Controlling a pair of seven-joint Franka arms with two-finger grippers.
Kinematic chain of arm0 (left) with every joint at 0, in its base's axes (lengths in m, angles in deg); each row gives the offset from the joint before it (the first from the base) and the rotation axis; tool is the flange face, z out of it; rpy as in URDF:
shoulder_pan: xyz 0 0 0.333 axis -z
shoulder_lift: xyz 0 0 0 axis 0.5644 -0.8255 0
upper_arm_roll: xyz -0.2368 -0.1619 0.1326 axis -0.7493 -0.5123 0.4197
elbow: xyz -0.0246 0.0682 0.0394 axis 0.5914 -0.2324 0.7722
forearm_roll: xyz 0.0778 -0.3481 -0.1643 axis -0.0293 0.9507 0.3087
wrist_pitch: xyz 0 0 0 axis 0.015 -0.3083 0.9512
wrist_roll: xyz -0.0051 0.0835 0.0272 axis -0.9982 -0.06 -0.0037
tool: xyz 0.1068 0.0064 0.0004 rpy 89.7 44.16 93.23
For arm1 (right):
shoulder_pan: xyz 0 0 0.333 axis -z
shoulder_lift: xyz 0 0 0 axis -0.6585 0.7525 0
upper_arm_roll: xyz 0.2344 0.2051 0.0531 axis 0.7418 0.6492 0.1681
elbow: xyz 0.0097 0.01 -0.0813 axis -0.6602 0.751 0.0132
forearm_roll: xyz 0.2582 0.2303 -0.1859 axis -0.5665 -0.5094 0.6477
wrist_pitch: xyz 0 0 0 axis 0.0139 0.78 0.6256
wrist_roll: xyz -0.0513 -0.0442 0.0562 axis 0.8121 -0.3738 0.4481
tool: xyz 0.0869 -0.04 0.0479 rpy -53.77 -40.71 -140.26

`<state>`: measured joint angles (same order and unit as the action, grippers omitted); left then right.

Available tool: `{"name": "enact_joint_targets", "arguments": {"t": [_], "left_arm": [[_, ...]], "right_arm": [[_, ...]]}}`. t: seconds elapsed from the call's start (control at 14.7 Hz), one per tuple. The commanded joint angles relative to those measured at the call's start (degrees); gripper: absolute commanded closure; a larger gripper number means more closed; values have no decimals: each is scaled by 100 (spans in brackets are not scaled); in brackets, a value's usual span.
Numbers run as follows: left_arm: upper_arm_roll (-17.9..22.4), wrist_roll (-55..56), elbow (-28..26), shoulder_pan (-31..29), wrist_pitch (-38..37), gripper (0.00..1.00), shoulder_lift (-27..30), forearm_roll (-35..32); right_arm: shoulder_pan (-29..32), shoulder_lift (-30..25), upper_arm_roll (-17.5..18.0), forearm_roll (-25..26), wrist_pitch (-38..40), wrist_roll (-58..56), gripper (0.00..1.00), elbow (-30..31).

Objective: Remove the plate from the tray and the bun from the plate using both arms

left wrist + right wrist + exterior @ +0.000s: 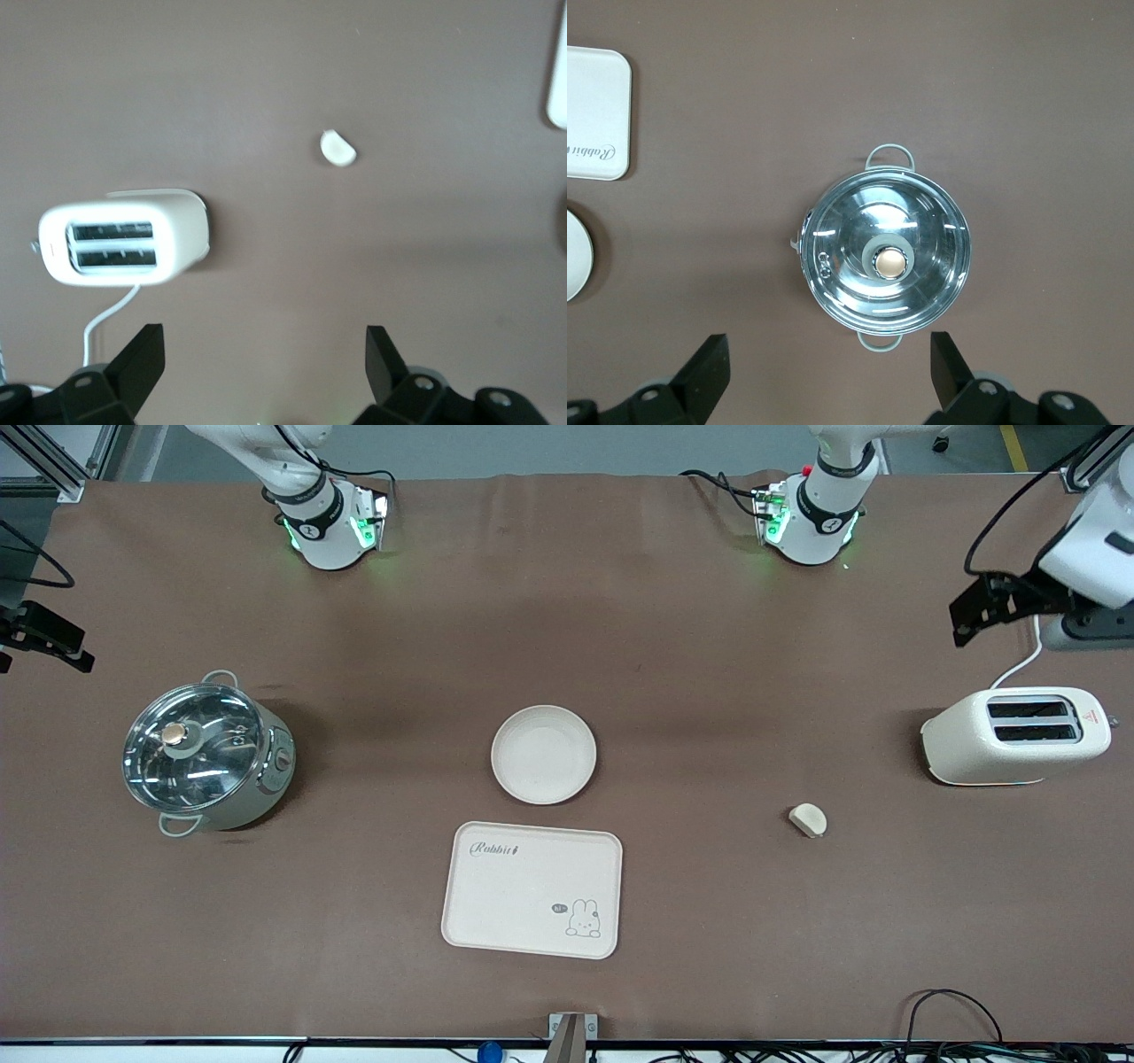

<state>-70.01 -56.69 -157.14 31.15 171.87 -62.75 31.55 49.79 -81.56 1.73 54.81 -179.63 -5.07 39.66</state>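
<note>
The round cream plate (543, 754) lies on the brown table at its middle, just farther from the front camera than the rabbit tray (532, 889). Its rim shows in the right wrist view (576, 252). The small pale bun (808, 819) lies toward the left arm's end, beside the toaster; it also shows in the left wrist view (337, 149). My left gripper (263, 350) (966, 615) is open and empty, up in the air over the table by the toaster. My right gripper (830, 350) is open and empty, over the table by the pot (75, 651).
A steel pot with a glass lid (205, 755) stands toward the right arm's end, also in the right wrist view (886, 257). A cream toaster (1014, 735) with a white cord stands at the left arm's end, also in the left wrist view (124, 243).
</note>
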Motion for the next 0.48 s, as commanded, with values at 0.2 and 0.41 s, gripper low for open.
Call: {"name": "enact_joint_targets", "arguments": {"t": [0.2, 0.41], "left_arm": [[179, -219, -203, -13, -311, 0, 407, 527], [179, -343, -115, -40, -320, 0, 328, 527]], "right_arm": [[63, 27, 40, -96, 37, 0, 0, -77], [63, 27, 40, -96, 29, 0, 0, -77]]}}
